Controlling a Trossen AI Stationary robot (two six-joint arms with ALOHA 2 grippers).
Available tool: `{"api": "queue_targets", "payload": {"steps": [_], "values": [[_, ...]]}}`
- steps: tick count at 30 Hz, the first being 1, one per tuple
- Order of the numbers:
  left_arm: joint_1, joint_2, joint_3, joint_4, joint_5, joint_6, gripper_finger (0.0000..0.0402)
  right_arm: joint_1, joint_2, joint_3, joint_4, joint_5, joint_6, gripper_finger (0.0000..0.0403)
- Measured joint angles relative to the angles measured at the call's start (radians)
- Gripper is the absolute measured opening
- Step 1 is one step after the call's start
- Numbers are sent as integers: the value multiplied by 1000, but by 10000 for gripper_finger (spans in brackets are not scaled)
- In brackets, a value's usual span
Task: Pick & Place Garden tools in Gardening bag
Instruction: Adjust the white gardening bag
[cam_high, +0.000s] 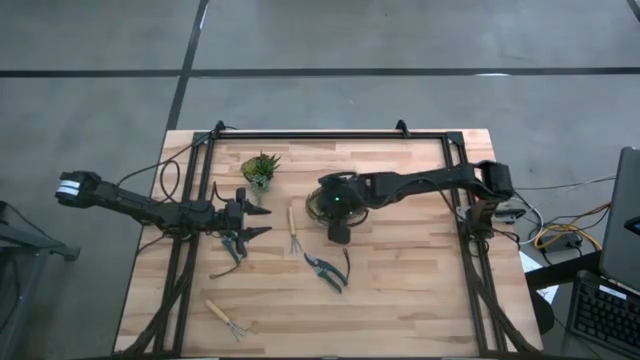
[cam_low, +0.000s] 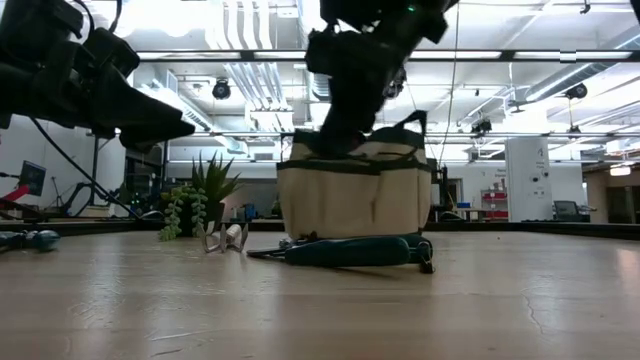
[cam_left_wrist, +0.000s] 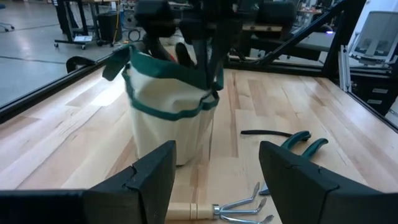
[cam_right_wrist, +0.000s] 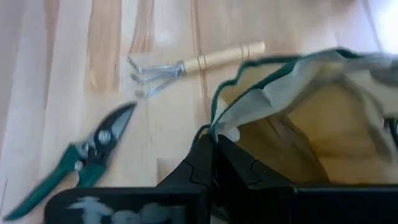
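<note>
Right end effector pinched shut on bag rim; left end effector spread open, empty.

High view: pale wooden-plank surface (cam_high: 400, 290) on grey floor; tan canvas bag with dark green trim (cam_high: 325, 203) mid-surface under right end effector (cam_high: 338, 232); wooden-handled metal fork (cam_high: 293, 232) and dark-handled pruning shears (cam_high: 328, 270) just beside it; second fork (cam_high: 226, 317) near front edge; left end effector (cam_high: 254, 219) by spiky green plant (cam_high: 260, 168). Low view: workshop room, ceiling lights behind. Right wrist view: bag interior shows nothing clearly.
</note>
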Motion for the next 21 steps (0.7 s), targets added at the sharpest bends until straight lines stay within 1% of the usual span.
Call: {"api": "queue_targets", "payload": {"steps": [7, 17, 19, 21], "values": [[0, 2, 0, -6, 0, 0, 234, 0, 40, 86, -3, 3, -30, 8], [0, 4, 0, -13, 0, 0, 234, -2, 31, 105, -46, 3, -42, 9], [0, 4, 0, -13, 0, 0, 234, -1, 31, 105, -51, 3, -56, 17], [0, 4, 0, -12, 0, 0, 234, 2, 31, 105, -50, 3, -61, 32]]}}
